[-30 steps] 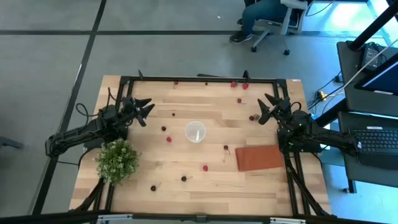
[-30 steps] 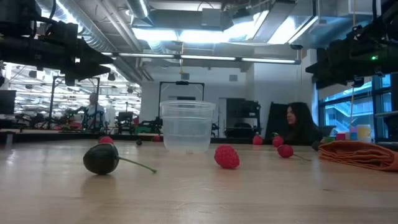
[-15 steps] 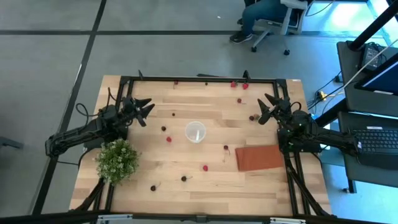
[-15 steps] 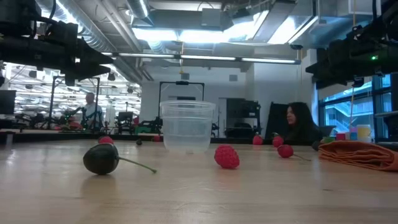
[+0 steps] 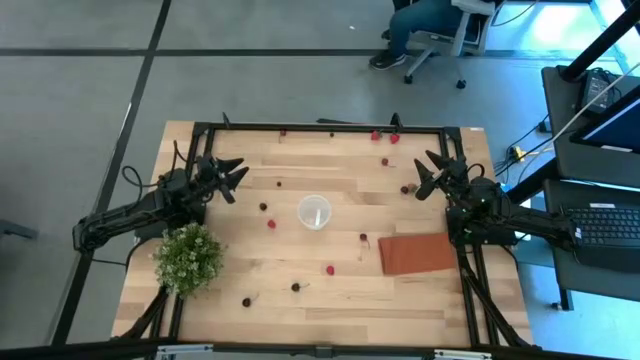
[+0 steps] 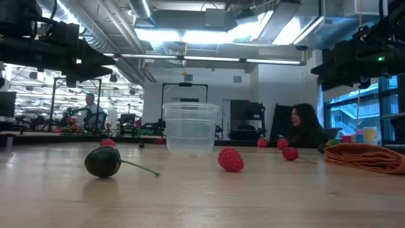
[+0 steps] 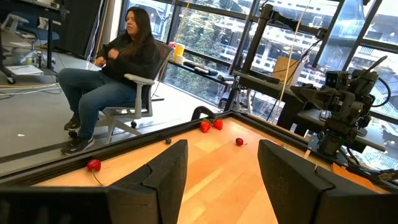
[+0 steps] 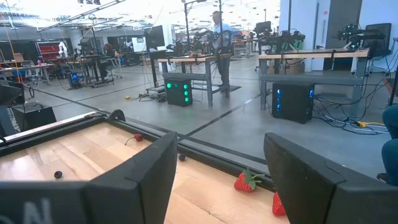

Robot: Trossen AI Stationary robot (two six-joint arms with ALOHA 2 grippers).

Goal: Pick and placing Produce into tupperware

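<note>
The tupperware (image 5: 314, 212), a small translucent round cup, stands upright on its base in the middle of the wooden table (image 5: 230, 285); in the low view the tupperware (image 6: 190, 128) looks empty. Produce lies scattered on the wood: red pieces (image 5: 271, 224) (image 5: 329, 269) (image 5: 385, 161) and dark pieces (image 5: 263, 207) (image 5: 295, 287). A dark cherry (image 6: 103, 161) and a red raspberry (image 6: 231, 159) lie nearest the low camera. My left gripper (image 5: 228, 178) hovers open at the table's left side, and my right gripper (image 5: 428, 172) hovers open at the right side. Both hang level, clear of everything.
A leafy green plant with white flowers (image 5: 188, 257) stands at the near left. A reddish-brown mat (image 5: 418, 253) lies at the near right. A black frame (image 5: 320, 127) borders the table. A person sits on a chair (image 7: 121, 68) beyond the far edge.
</note>
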